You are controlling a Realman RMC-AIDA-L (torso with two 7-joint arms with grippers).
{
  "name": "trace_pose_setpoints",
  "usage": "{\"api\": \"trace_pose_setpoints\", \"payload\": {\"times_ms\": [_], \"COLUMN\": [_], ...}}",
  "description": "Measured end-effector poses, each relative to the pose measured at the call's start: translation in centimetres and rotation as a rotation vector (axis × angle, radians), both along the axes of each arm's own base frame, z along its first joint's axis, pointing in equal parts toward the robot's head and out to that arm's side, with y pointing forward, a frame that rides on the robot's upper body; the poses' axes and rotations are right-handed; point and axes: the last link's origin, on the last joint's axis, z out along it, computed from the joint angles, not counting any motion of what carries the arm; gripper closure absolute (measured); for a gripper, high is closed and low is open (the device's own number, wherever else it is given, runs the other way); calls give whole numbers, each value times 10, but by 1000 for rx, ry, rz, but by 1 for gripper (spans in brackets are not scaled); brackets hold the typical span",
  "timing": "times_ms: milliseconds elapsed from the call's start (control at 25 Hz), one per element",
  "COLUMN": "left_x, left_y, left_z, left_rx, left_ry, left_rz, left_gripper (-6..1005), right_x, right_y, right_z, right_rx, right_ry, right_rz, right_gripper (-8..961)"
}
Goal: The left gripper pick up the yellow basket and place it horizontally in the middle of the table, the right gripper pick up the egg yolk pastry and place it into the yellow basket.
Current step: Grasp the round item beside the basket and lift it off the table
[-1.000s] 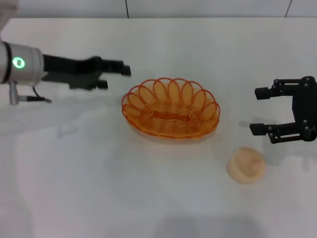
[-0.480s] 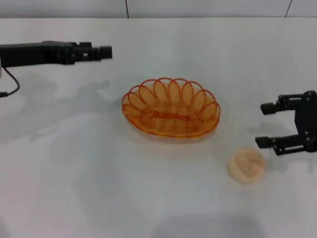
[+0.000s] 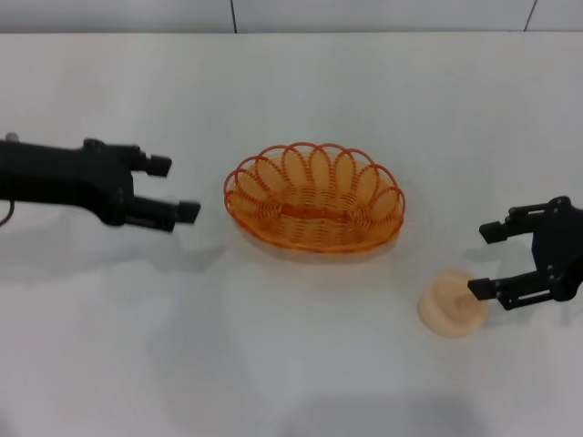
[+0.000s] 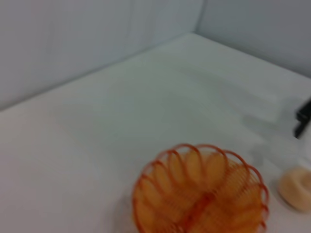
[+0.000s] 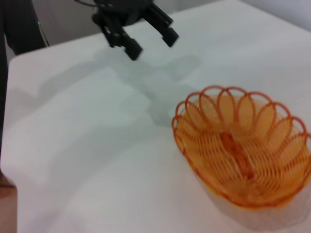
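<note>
Yellow basket (image 3: 314, 198) sits mid-counter (image 3: 273, 364), empty. Left end effector (image 3: 173, 189) fingers apart, near its left rim. Right end effector (image 3: 487, 259) spread, touching or just beside egg yolk pastry (image 3: 451, 308) toward the counter's front right. Risk: lower finger nudges the pastry away, or an off-centre pinch crushes it.

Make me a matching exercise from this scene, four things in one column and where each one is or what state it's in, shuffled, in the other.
Column one:
1. oval orange-yellow wire basket
2. round cream-beige egg yolk pastry
3. black left hand
4. black right hand

Column two:
A. open, off the basket's left side, holding nothing
B. empty, mid-table
C. open, right beside the pastry
D. on the white table, near-right of the basket

Pairs: 1-B, 2-D, 3-A, 4-C
</note>
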Motion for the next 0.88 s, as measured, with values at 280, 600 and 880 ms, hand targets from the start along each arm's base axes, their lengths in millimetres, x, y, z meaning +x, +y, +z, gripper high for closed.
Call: {"api": "trace_pose_setpoints", "payload": {"times_ms": [280,600,880], "left_x": [-1,-1,-1], "left_y": [-16,-21,-21], "left_z": [-5,-9,-9], "left_rx": [-80,-94,-95], "left_ry": [-8,-21,-24], "left_rz": [-33,-24,-23], "left_gripper": [107,107,107], "right_x": [1,-2,1], "right_y": [2,6,10], "right_z": [-13,-27,-34], "right_rx": [-18,-6,10], "right_ry": [-52,-81,-99], "right_rz": [-17,8,3], "right_gripper": [176,199,223]}}
